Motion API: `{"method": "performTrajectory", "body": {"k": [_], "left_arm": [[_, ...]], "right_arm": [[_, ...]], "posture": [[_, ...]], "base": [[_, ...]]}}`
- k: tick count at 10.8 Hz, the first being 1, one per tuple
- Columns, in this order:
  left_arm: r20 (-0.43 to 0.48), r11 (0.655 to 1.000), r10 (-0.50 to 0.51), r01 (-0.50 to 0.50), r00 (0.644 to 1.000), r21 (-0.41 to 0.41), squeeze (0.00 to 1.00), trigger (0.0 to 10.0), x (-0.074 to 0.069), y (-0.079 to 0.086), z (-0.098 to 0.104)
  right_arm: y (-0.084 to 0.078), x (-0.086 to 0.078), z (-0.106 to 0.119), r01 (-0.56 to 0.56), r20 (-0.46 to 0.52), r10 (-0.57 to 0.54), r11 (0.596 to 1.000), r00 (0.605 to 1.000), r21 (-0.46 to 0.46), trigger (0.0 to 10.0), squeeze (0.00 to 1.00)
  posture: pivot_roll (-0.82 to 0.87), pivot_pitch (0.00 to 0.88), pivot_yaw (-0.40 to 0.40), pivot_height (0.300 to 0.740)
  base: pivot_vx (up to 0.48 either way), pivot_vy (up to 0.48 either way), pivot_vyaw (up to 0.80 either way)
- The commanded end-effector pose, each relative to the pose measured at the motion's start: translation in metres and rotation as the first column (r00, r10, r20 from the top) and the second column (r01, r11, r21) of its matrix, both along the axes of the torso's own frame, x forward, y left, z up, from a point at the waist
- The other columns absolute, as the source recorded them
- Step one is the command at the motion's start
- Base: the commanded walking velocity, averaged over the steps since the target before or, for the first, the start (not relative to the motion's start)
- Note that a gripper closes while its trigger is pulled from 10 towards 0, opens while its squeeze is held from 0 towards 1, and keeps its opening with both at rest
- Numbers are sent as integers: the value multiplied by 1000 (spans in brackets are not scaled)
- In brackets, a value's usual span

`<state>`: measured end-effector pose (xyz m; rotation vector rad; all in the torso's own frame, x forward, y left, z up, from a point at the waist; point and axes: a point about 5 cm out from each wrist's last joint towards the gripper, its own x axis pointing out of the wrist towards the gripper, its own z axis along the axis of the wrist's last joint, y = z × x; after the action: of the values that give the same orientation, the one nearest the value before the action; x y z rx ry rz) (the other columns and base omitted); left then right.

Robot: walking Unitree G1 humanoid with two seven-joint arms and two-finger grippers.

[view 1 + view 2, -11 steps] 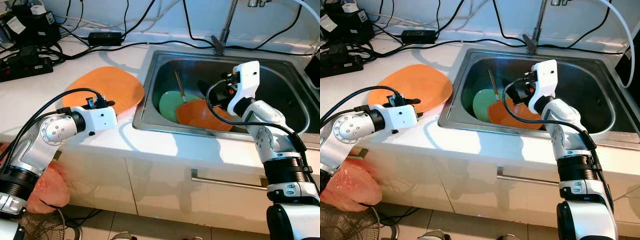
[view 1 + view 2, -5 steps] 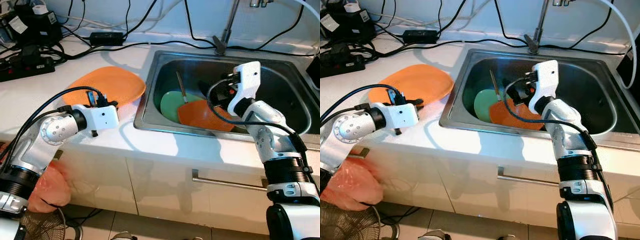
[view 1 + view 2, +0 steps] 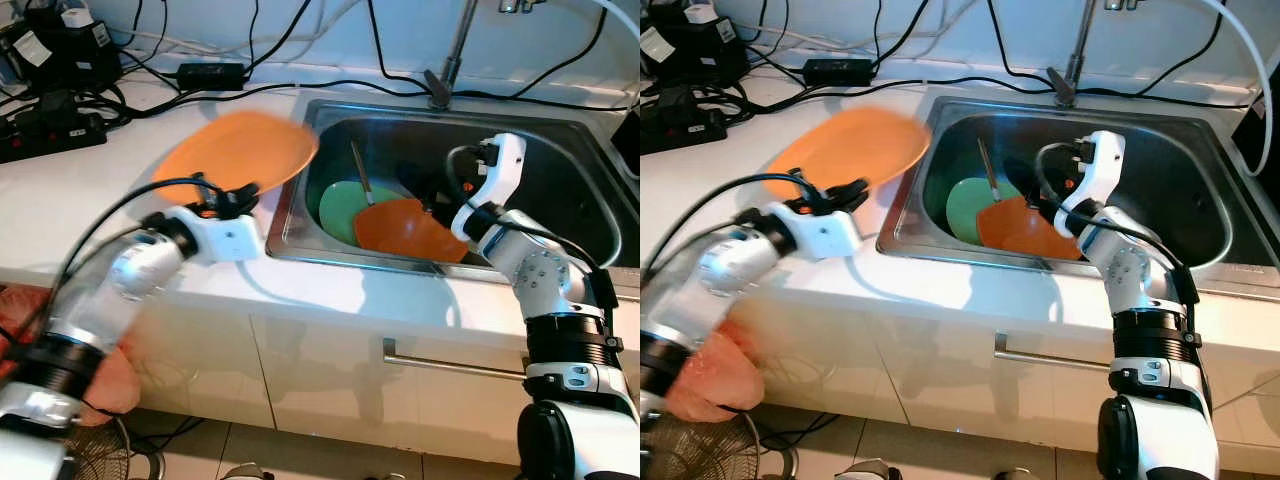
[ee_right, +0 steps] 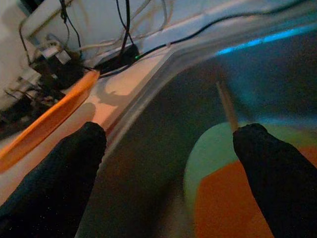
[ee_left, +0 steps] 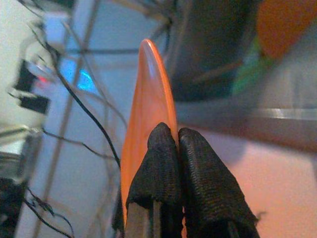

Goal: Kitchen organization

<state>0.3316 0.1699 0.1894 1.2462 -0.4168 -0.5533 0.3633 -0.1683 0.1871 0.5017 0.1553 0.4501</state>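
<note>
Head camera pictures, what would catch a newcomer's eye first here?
The big orange plate, pinched at its edge by the left tool and held above the counter at the sink's left rim. Next, inside the sink, a smaller orange plate lying over a green one, with the right tool open just above them.

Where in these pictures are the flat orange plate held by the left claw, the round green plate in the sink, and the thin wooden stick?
flat orange plate [image 3: 235, 148], left eye view, middle of its upper face
round green plate [image 3: 340, 206], left eye view, its bare left part
thin wooden stick [image 3: 360, 171], left eye view, mid-shaft
</note>
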Motion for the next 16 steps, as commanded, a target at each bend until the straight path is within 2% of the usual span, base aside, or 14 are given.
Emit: {"method": "performTrajectory", "body": {"k": [1,2,3,5,6,7,9,11,13,16], "left_arm": [[104,999,-51,53,993,-13,0,0,0,-11,14],[111,992,-116,120,987,-29,0,0,-2,-25,11],[113,985,-165,169,980,-28,0,0,-3,-40,3],[119,976,-212,216,970,-26,0,0,-2,-58,-5],[120,973,-225,229,967,-23,0,0,-1,-64,-8],[130,967,-244,250,961,-37,0,0,3,-75,-7],[177,963,-249,262,952,-56,0,0,8,-81,2],[259,942,-296,325,919,-77,0,0,4,-92,12],[318,923,-324,372,891,-101,0,0,-1,-100,18],[325,897,-379,431,867,-103,0,0,-9,-109,13]], "right_arm": [[0,0,15,-1,31,0,1000,1000,28,10000,0],[-2,0,17,-4,29,2,998,1000,57,10000,1000],[-4,0,21,-3,41,0,998,999,66,10000,1000],[0,-8,22,-60,71,58,998,996,33,10000,1000],[2,-11,24,-92,81,88,995,993,44,10000,1000],[14,-22,37,-223,168,210,973,963,65,10000,0],[22,-29,38,-273,175,257,959,950,73,10000,0],[23,-29,27,-245,122,237,967,964,62,10000,0],[22,-23,24,-184,63,178,977,982,106,10000,0],[26,-19,22,-166,39,162,977,986,131,10000,0]], "posture": [[140,50,-9,740],[138,50,-9,740],[138,50,-9,740],[134,52,-3,740],[134,52,-3,740],[124,53,11,740],[120,51,23,740],[120,46,27,740],[121,43,29,740],[130,43,26,740]], "base": [[0,0,0],[0,0,0],[0,0,0],[0,0,0],[0,0,0],[0,0,0],[0,0,0],[0,0,0],[0,0,0],[0,0,0]]}}
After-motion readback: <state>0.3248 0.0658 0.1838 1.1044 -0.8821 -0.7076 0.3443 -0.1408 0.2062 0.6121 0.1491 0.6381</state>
